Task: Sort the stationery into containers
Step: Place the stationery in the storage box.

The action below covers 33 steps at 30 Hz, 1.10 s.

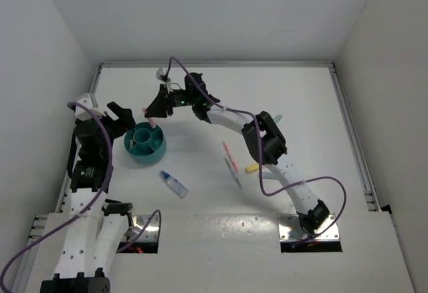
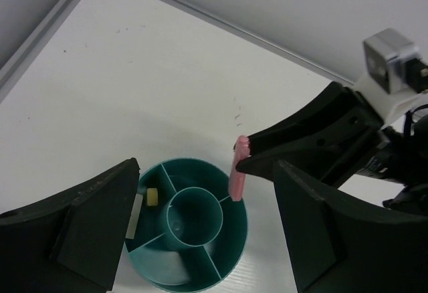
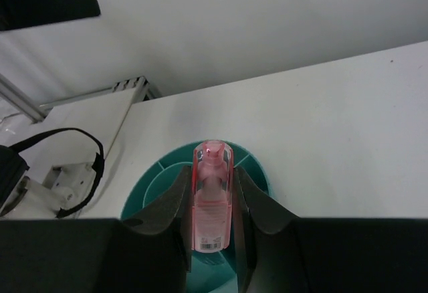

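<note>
One pink marker (image 3: 212, 206) clenched in right tool (image 3: 212, 180), barcode label (image 3: 210, 243) seen right-wrist only, left tool (image 2: 206, 167) released

The marker (image 3: 212, 203) is pink, the organiser (image 2: 234, 239) teal, the bottle (image 1: 175, 184) blue-capped, the table (image 1: 281, 99) white.
</note>
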Tool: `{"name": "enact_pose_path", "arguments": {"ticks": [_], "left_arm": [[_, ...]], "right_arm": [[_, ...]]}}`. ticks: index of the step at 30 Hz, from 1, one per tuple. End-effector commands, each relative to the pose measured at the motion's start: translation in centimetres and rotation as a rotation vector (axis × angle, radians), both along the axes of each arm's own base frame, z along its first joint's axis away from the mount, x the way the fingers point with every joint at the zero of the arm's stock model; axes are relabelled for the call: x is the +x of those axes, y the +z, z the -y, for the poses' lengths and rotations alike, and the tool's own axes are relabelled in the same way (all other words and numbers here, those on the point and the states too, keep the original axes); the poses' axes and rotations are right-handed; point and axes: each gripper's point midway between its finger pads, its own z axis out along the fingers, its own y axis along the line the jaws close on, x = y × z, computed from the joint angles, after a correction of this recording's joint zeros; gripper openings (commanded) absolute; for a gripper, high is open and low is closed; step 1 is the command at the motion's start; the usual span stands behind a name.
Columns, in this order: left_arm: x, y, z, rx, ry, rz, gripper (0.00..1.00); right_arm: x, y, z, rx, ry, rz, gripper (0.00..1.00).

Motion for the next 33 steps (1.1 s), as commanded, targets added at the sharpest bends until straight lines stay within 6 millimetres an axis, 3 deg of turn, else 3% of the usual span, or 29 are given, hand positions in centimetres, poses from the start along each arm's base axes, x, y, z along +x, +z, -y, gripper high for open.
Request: {"name": "enact_pose_path", "arguments": {"ticks": [1,6,14,23,26,28,30,33], "left_arm": [[0.0,1.3,-0.3,-0.007,0.011,0.052,0.86],[-0.2,1.6,-0.3,-0.006,0.011,0.062,0.86],[-0.2,1.6,-0.3,-0.006,0.011,0.062,0.86],[-0.1,1.8,-0.3,-0.005,0.011,0.071,0.86],[-0.1,1.8,-0.3,-0.005,0.011,0.071,0.86],[-0.1,1.8,-0.3,-0.005,0.011,0.071,0.86],[-0.1,1.8,-0.3,-0.005,0.011,0.071,0.86],[-0.1,1.8,-0.3,-0.005,0.011,0.071,0.86]], "right_arm": [[-0.4,1.1,-1.0,0.058,0.041,0.1,0.0],[-0.3,-0.3,-1.7,0.047,0.03,0.103,0.0],[1.0,0.0,-2.0,0.058,-0.034,0.118,0.0],[0.9,-2.4,-2.2,-0.008,-0.048,0.12,0.04],[0.0,-3.0,-2.4,-0.019,-0.016,0.116,0.18],[-0.3,-3.6,-2.3,-0.032,-0.006,0.111,0.43],[-0.3,-2.8,-2.2,-0.027,-0.006,0.127,0.64],[-0.3,-1.4,-2.1,-0.016,-0.007,0.147,0.64]]}}
